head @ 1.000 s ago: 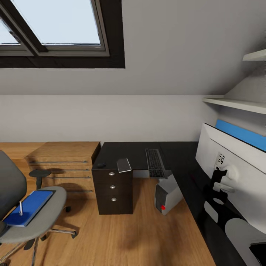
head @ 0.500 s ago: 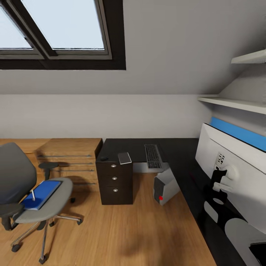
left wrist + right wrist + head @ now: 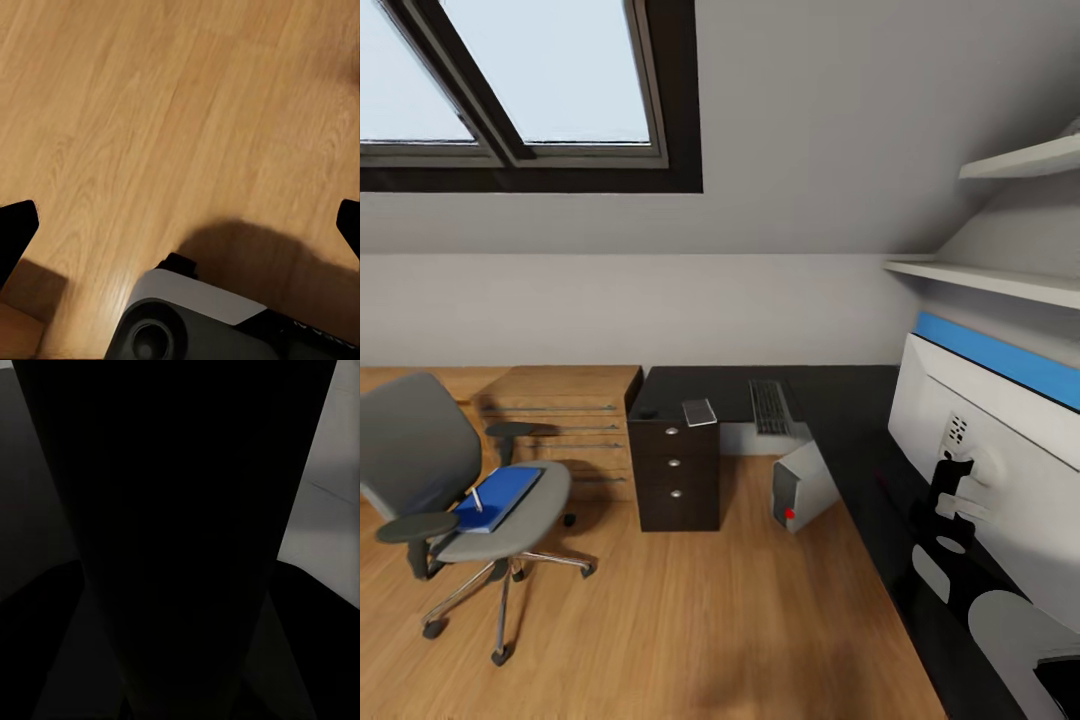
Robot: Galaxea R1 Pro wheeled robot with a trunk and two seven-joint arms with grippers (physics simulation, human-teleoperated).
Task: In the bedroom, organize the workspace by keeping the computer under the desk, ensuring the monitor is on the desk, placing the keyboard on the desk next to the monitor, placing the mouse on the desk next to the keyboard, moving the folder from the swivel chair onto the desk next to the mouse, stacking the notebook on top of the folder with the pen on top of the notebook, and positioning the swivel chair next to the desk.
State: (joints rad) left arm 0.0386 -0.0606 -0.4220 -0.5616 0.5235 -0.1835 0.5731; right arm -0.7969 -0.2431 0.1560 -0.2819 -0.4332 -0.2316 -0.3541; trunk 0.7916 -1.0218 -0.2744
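Attic bedroom: grey-white sloped wall, dark-framed skylight (image 3: 530, 90), light wood floor (image 3: 690, 620).

Folder (image 3: 500, 497), flat bright blue, lies on the grey seat of the swivel chair (image 3: 470, 490), with a thin pale stick resting on it, probably the pen (image 3: 477, 497). I cannot be sure at this size. Chair stands well apart from the bench (image 3: 830, 400), chrome star base on casters.

Bench is L-shaped with a glossy black top. On its far leg lie the notebook (image 3: 699, 411), thin and light grey, and the keyboard (image 3: 768, 406), slim with dark keys. A small dark lump near the far corner may be the mouse (image 3: 648, 412). Black drawer unit (image 3: 678, 473) with round silver knobs sits under that end. Computer (image 3: 800, 487), a silver-grey tower with a red button, leans tilted on the floor at the bench's edge. Monitor (image 3: 985, 470) is close at my right, white back toward me, held in my right pincer, up off the bench.

Left pincer (image 3: 180, 225): dark fingertips at the two edges of its wrist view, spread wide, nothing between them, floor below. Right pincer: its wrist view is nearly black, with the monitor held in it.

My read: the carrying stage. Next move calls for backing away further with the monitor, to set it on the bench.
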